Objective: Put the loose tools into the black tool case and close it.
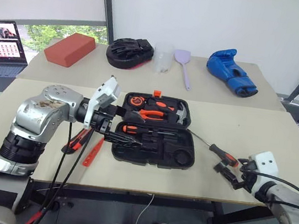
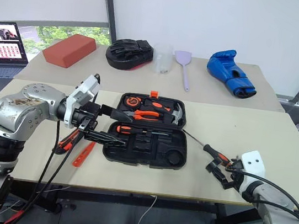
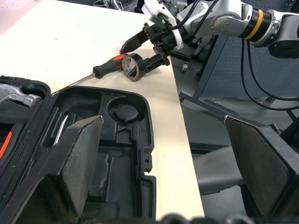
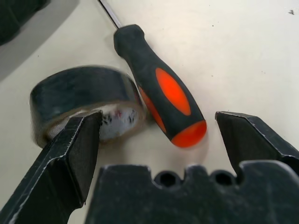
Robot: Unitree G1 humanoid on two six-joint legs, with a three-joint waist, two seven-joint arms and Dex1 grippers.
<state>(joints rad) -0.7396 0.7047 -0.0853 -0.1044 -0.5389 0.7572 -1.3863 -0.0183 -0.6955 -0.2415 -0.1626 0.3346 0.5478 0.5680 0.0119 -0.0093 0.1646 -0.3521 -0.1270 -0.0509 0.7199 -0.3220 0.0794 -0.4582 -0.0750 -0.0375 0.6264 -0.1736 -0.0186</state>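
The black tool case [image 1: 188,151] lies open in the middle of the table, with pliers, a hammer and one orange-and-black screwdriver [image 1: 136,129] in its slots. My left gripper [image 1: 132,126] hovers open over the case's left part and holds nothing. A utility knife [image 1: 78,139] and a slim orange tester screwdriver [image 1: 93,152] lie left of the case. Right of the case lies another screwdriver [image 4: 163,88] with a dark tape roll [image 4: 79,95] standing on edge beside it. My right gripper [image 4: 159,120] is open just short of them, its jaws spanning the handle's end.
Along the back of the table are a red brick [image 1: 69,49], a black padded mitt [image 1: 129,52], a clear cup [image 1: 162,58], a lavender spatula [image 1: 185,68] and a blue boxing glove [image 1: 232,73]. A laptop [image 1: 2,47] stands far left. Cables hang from my left arm.
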